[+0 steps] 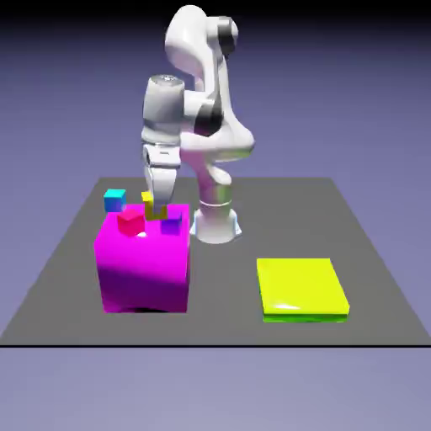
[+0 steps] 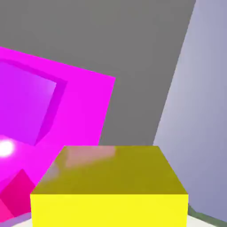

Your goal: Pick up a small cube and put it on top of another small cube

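Observation:
My gripper is shut on the small yellow cube, holding it just above the back of the magenta block's top. In the hand view the yellow cube fills the bottom of the picture and hides both fingertips. The small cyan-blue cube sits on the table behind the magenta block, to the exterior view's left of my gripper and apart from it. It does not show in the hand view.
A small red cube and a small purple cube rest on top of the magenta block. A flat yellow-green slab lies at the exterior view's right. The robot base stands behind the block.

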